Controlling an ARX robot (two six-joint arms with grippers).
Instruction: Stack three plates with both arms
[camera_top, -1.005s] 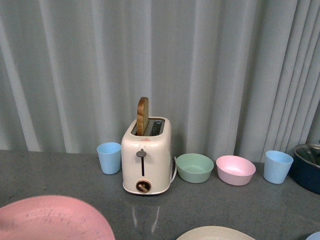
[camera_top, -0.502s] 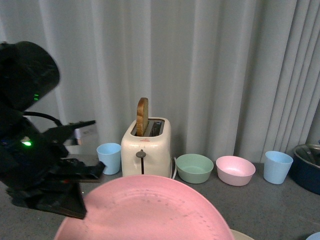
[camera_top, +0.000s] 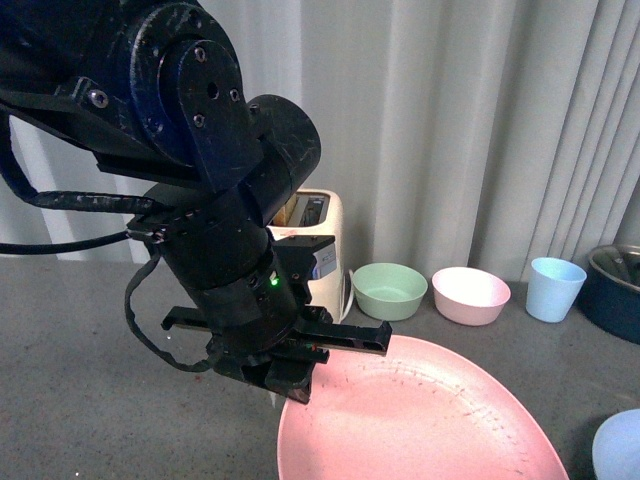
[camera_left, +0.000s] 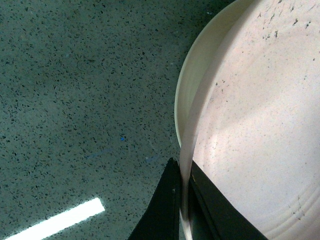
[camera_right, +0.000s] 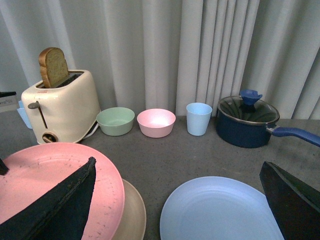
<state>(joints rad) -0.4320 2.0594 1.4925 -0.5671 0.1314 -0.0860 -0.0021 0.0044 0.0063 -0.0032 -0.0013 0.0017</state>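
Nearest the robot, above the grey counter (camera_left: 75, 100): gripping the pink plate (camera_top: 420, 420) by its rim.

Pinched on that rim from both sides by the fingers (camera_left: 167, 210) of the left gripper (camera_left: 185, 205), and hanging partly over the cream plate (camera_left: 200, 65) on the counter; touching it or not, cannot tell. Just to the right, lying flat: the light blue plate (camera_right: 220, 210), seen between the wide-spread, empty fingers of the right gripper (camera_right: 177, 162). Farther back, lined up before the curtain (camera_right: 165, 45): toaster (camera_right: 62, 107) with a bread slice (camera_right: 52, 65) standing in it, green bowl (camera_right: 115, 121), pink bowl (camera_right: 156, 122), light blue cup (camera_right: 198, 118), dark blue lidded pot (camera_right: 245, 122).
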